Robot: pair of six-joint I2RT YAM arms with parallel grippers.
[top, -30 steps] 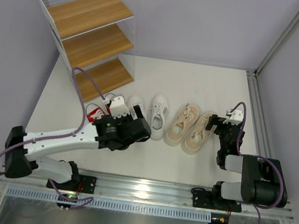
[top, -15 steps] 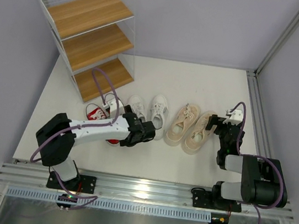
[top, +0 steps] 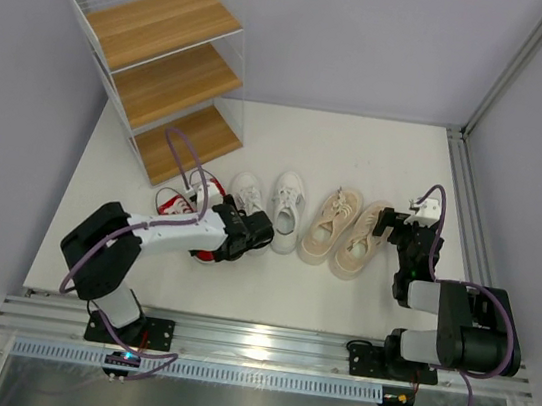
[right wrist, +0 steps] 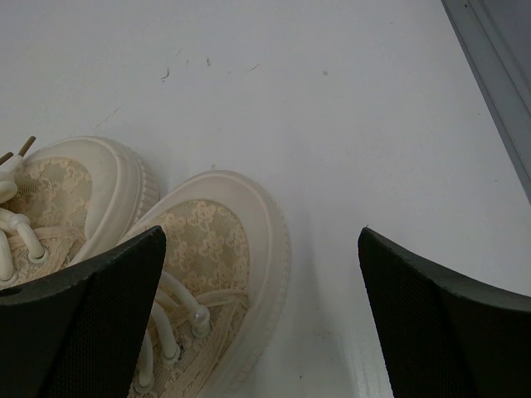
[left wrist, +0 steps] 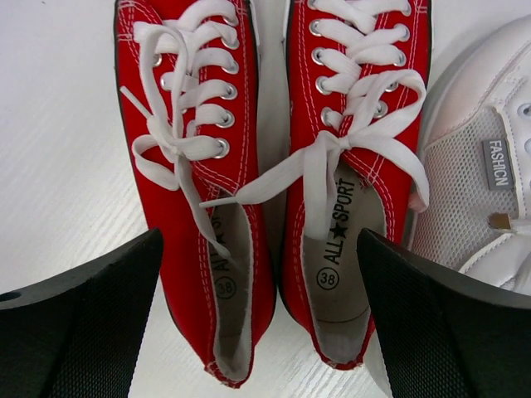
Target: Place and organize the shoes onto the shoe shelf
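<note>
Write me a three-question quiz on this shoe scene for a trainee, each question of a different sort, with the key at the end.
1. True or false: every board of the shoe shelf is bare of shoes.
2. Which shoes lie below the left gripper, framed by its open fingers in the left wrist view? A. red pair B. white pair C. beige pair
3. Fill in: the number printed on the insoles of the red pair is ___.
Key: 1 true; 2 A; 3 38.
</note>
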